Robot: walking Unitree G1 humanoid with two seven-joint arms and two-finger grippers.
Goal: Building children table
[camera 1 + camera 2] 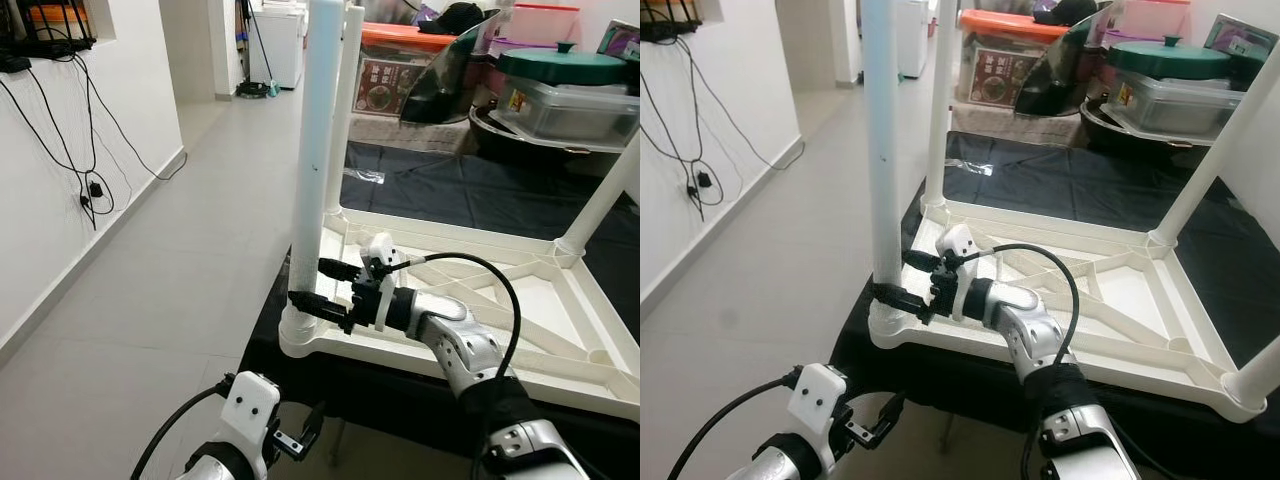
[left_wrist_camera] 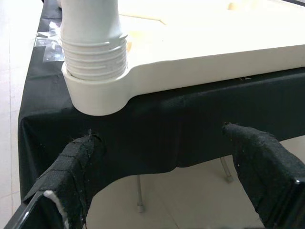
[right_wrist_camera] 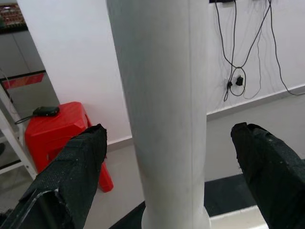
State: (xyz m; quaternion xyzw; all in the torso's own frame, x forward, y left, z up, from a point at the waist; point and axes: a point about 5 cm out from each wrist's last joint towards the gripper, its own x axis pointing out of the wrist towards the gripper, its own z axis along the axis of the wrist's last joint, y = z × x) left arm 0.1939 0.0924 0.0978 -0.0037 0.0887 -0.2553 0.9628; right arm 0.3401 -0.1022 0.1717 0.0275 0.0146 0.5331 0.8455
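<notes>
Right gripper astride table leg

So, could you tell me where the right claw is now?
The right claw is at the upturned table's near-left corner, its open fingers either side of the white leg.

Open floor lies left of the table leg; bins crowd behind.

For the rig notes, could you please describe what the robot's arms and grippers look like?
Both arms are silver with black joints. The right gripper has two long black fingers on a white wrist block, with a black cable looping over the forearm. The left gripper has the same white housing, black cable and fabric-wrapped fingers.
</notes>
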